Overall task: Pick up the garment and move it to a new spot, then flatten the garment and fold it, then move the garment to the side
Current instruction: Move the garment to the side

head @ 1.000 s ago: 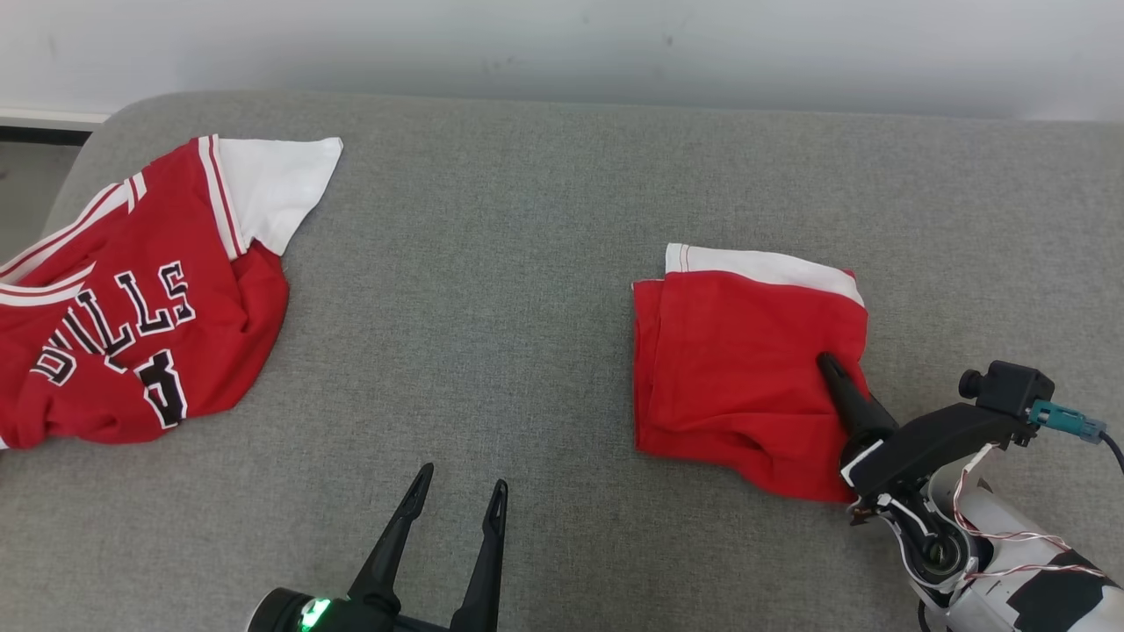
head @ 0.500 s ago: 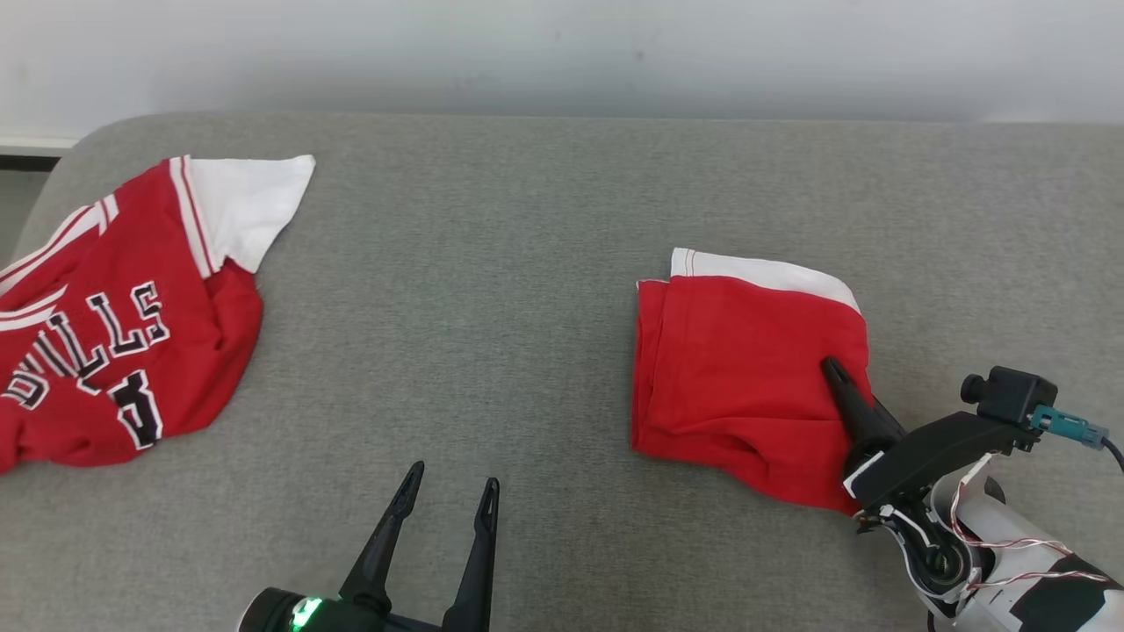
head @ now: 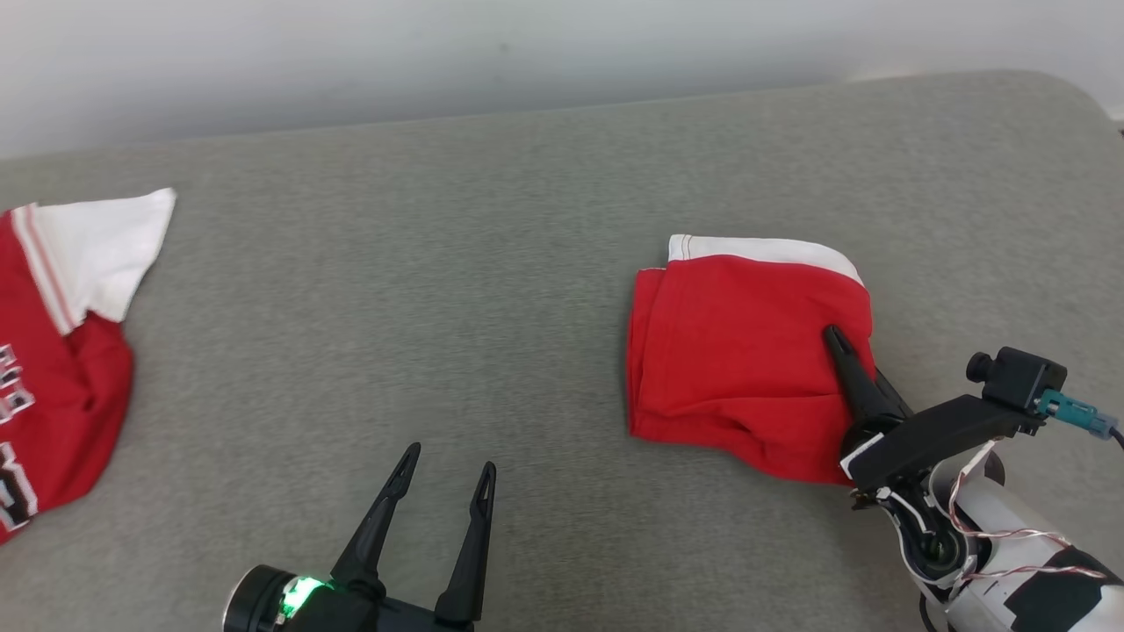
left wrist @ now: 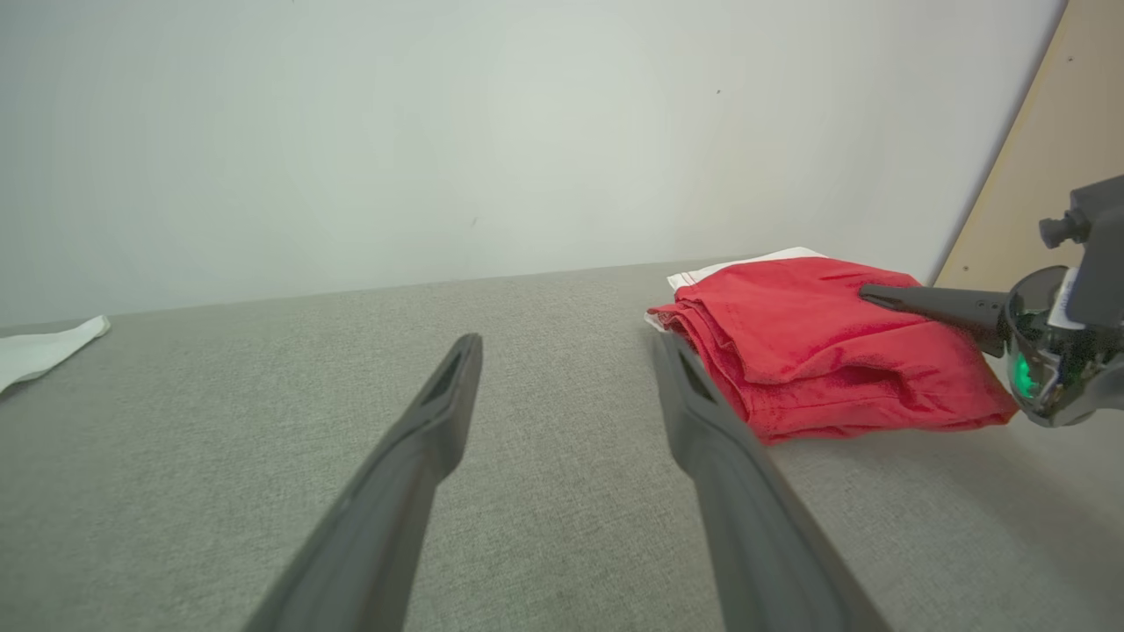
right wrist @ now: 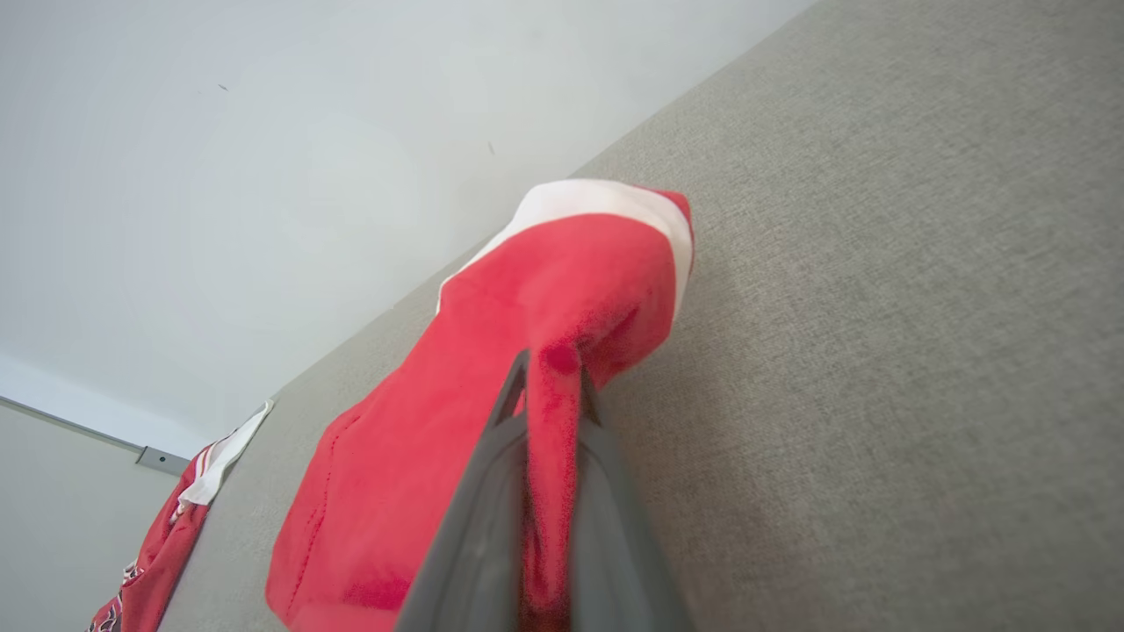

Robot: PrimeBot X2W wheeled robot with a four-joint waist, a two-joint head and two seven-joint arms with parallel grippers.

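The folded red garment [head: 738,351] sits on the right half of the grey table [head: 439,263], white band toward the wall. The right gripper [head: 832,335] is pinched tight on its right edge, I'd guess so it can drag the bundle sideways without undoing the fold. The left gripper [head: 448,458] hangs wide open, well clear. Another jersey [head: 53,369] lies far left.

Garments, red: two. One folded red garment [head: 738,351] with a white band, at right; one red jersey [head: 53,351] with black lettering and a white sleeve, at far left.
Grippers, dark, two-fingered: two. One left gripper [head: 448,461], near centre; one right gripper [head: 834,338], near right.
Surfaces: one grey padded surface [head: 439,263].
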